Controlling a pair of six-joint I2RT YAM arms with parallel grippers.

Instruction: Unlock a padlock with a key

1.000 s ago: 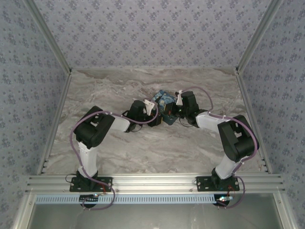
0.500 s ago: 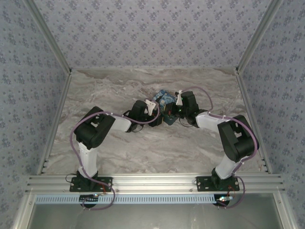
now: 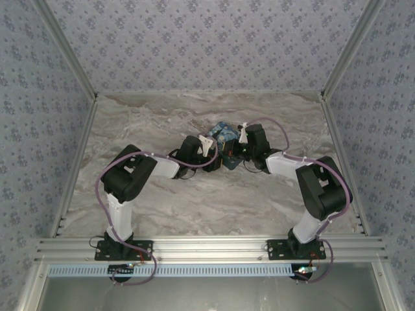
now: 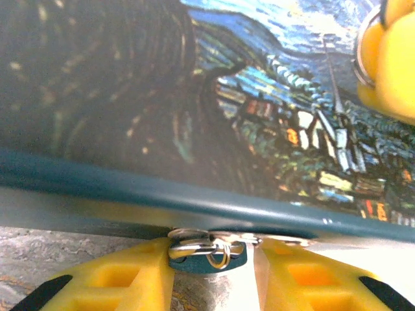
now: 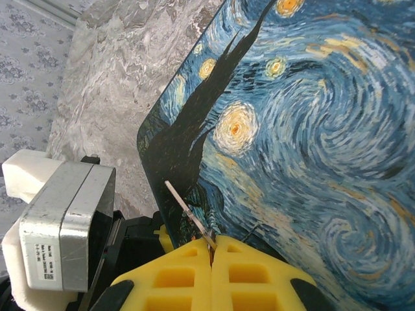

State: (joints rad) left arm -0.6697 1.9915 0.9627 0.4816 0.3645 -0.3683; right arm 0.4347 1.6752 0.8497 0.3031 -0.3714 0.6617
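Painted starry-night box (image 3: pixel 224 133) sits mid-table on grey marbled table (image 3: pixel 162 116), patterned wallpaper walls on three sides. Both arms reach in and meet at the box's near side: left arm (image 3: pixel 130 178) from the left, right arm (image 3: pixel 318 184) from the right. From overhead the wrists crowd that side, and padlock and key are too small to make out there.

Left wrist view: box face (image 4: pixel 130 97) looms close above, its teal lower edge running across. Just under that edge, the padlock (image 4: pixel 209 254), blue body, silvery shackle loops. A yellow finger of the other gripper (image 4: pixel 395 58) intrudes at upper right, a silvery ring at its edge.

Left gripper (image 4: pixel 214 262): fingers (image 4: pixel 139 275) part open, padlock between them but not yet gripped.

Right wrist view: box (image 5: pixel 311 129) tilted, swirl side facing the camera; the left wrist's grey camera housing (image 5: pixel 65 223) just beside at lower left.

Right gripper (image 5: pixel 212 246): yellow fingers pressed together on the key (image 5: pixel 189 215). The thin blade pokes up-left across the box's dark corner. Whether the tip reaches the padlock cannot be told.
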